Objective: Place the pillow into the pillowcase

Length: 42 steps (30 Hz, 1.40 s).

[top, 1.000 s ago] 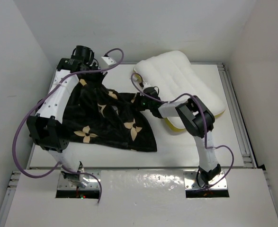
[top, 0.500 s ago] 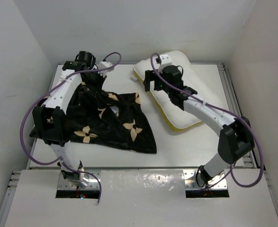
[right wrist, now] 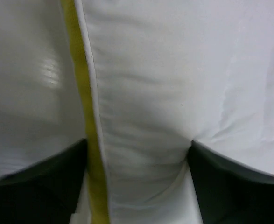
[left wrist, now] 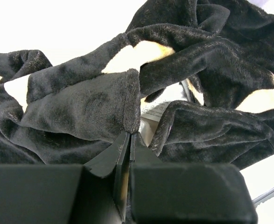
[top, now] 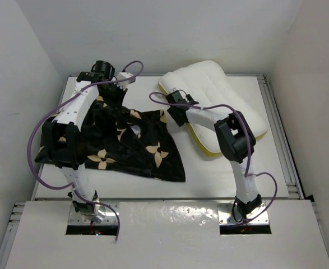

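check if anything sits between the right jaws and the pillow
Nothing visible does: the right jaws stand open astride the yellow-trimmed edge of the pillow, with only pillow surface between them.

The left arm (top: 74,112) stretches toward 1 o'clock, the left gripper (left wrist: 129,135) pinched tight on a fold of the pillowcase (left wrist: 80,102). The right arm (top: 234,140) bends at its elbow, forearm pointing to 10 o'clock, the right gripper (right wrist: 137,156) with jaws spread wide
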### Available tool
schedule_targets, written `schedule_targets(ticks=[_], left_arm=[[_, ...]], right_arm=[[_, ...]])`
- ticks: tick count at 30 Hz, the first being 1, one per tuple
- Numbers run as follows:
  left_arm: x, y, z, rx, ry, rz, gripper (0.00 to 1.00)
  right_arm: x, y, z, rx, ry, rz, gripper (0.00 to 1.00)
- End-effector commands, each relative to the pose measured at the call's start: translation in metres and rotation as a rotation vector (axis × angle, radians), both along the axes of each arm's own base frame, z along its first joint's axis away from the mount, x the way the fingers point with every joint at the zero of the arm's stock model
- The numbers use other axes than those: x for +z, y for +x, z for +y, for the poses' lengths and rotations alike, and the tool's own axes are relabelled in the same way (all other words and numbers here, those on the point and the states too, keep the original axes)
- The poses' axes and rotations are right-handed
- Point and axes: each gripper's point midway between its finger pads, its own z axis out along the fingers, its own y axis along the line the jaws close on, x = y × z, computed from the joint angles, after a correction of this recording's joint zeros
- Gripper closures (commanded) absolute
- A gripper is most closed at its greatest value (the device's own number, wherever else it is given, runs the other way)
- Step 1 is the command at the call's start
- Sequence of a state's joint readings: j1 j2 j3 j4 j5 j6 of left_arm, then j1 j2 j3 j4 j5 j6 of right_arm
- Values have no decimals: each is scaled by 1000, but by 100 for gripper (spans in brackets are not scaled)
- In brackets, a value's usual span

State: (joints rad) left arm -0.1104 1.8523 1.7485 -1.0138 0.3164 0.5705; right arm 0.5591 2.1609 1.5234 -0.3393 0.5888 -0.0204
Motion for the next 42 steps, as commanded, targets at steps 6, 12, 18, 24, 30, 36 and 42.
schedule_targets(ticks=[6, 12, 18, 24, 30, 36, 42], left_arm=[[23, 14, 3, 31, -19, -92, 100], [11, 27, 1, 57, -25, -71, 100], [-2, 40, 4, 71, -17, -62, 100], [-12, 46, 2, 64, -9, -32, 100], [-12, 45, -5, 53, -24, -26, 100], [-5, 44, -19, 31, -29, -44, 100], [-7, 46, -36, -3, -21, -54, 100]], right_arm=[[43, -35, -16, 144, 126, -14, 100], [97, -133, -5, 594, 361, -184, 100], [106, -217, -16, 746, 506, -84, 89], [144, -217, -16, 679, 645, -197, 1], [247, -119, 12, 516, 917, -370, 1], [209, 31, 27, 133, 973, -61, 3], [130, 105, 30, 43, 1018, -36, 1]])
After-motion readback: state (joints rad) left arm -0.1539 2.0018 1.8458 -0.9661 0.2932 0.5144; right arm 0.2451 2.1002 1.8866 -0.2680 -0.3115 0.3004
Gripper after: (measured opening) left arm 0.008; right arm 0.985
